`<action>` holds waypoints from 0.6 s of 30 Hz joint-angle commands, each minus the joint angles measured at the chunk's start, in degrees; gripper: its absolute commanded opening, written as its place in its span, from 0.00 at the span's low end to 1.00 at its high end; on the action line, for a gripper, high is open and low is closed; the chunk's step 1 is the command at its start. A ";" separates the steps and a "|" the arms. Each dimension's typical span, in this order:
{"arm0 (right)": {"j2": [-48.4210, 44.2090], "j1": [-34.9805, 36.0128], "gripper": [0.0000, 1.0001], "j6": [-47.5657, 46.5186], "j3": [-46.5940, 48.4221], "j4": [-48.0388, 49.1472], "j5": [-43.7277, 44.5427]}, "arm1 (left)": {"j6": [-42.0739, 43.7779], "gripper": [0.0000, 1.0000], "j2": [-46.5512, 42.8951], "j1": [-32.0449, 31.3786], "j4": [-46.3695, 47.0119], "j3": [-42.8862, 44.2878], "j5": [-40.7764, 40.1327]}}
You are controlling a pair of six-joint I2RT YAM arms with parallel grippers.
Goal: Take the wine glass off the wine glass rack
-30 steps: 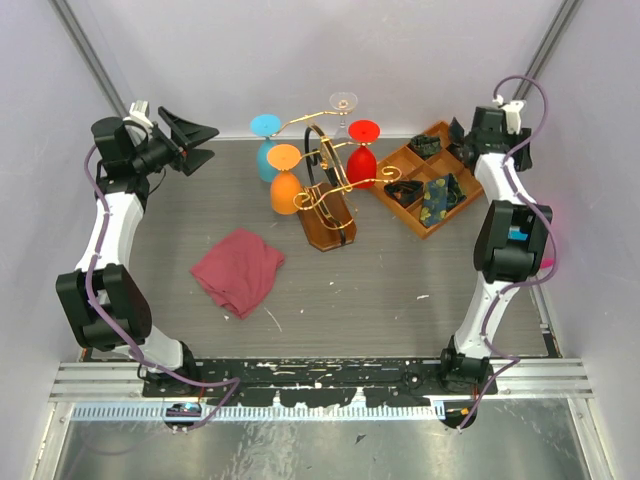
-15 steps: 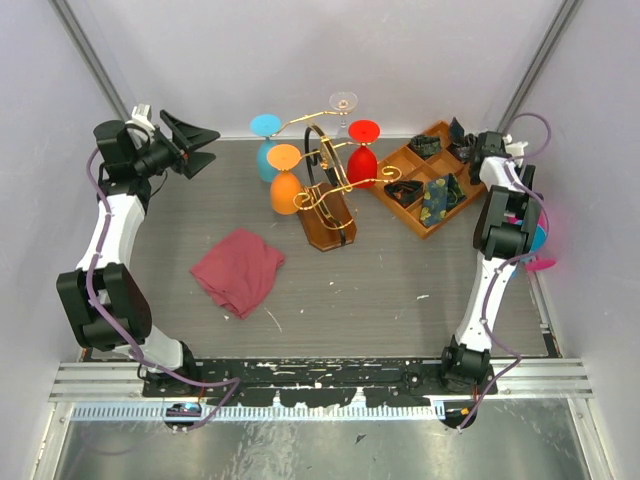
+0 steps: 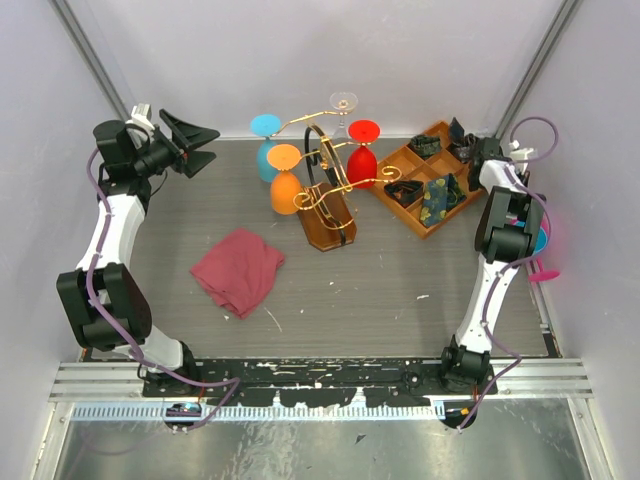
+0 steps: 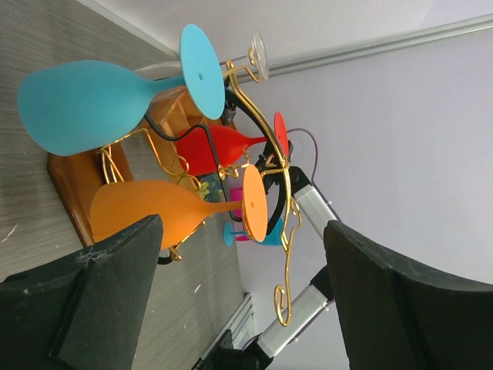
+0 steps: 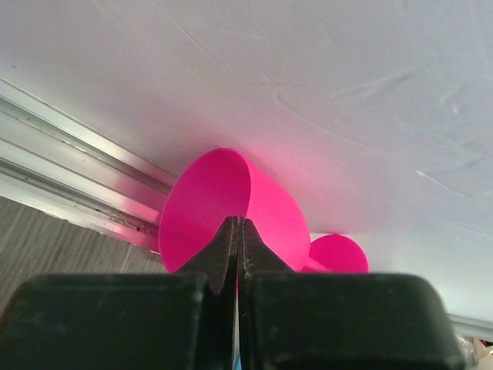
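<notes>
Pink wine glass (image 5: 212,196) is off the wine glass rack (image 3: 326,205) already. The right tool (image 5: 235,231) has its fingers pinched nearly shut on the wall of the bowl, right up by the right-hand wall (image 5: 347,92) and well away from the rack. In the right wrist view the mouth opens to the left and the foot peeks out at lower right, so its long axis runs across that view, side on to the tool.

The rack stands upright at the back middle of the counter (image 3: 400,270). The teal glass (image 3: 266,160), orange glass (image 3: 285,190), red glass (image 3: 361,165) and a clear glass (image 3: 343,101) hang from it, feet up and bowls down. The left tool (image 3: 205,147) is spread wide at the back left, facing the rack, with nothing in it.

Versus a second ago, the right arm's far end has come down from the back corner toward the wooden tray (image 3: 425,185), and its elbow has pulled in tighter. The left arm, rack and maroon cloth (image 3: 238,270) look the same.
</notes>
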 commanded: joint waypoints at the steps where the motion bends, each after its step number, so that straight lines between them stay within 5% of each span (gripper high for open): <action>1: -5.81 0.63 0.00 4.69 -2.33 -1.73 4.38 | -0.33 0.92 -0.13 -0.12 1.77 -0.84 1.58; 10: -11.00 1.34 0.01 2.84 -4.05 1.08 7.85 | -0.67 0.92 -0.58 -0.13 1.69 -1.01 1.63; 16: -0.54 0.64 0.40 9.19 5.16 -9.74 9.74 | -0.59 0.92 -0.55 -0.13 1.69 -1.09 1.79; 18: 1.74 0.30 0.43 11.24 7.09 -12.21 8.60 | -0.51 0.92 -0.36 -0.07 1.60 -1.14 1.76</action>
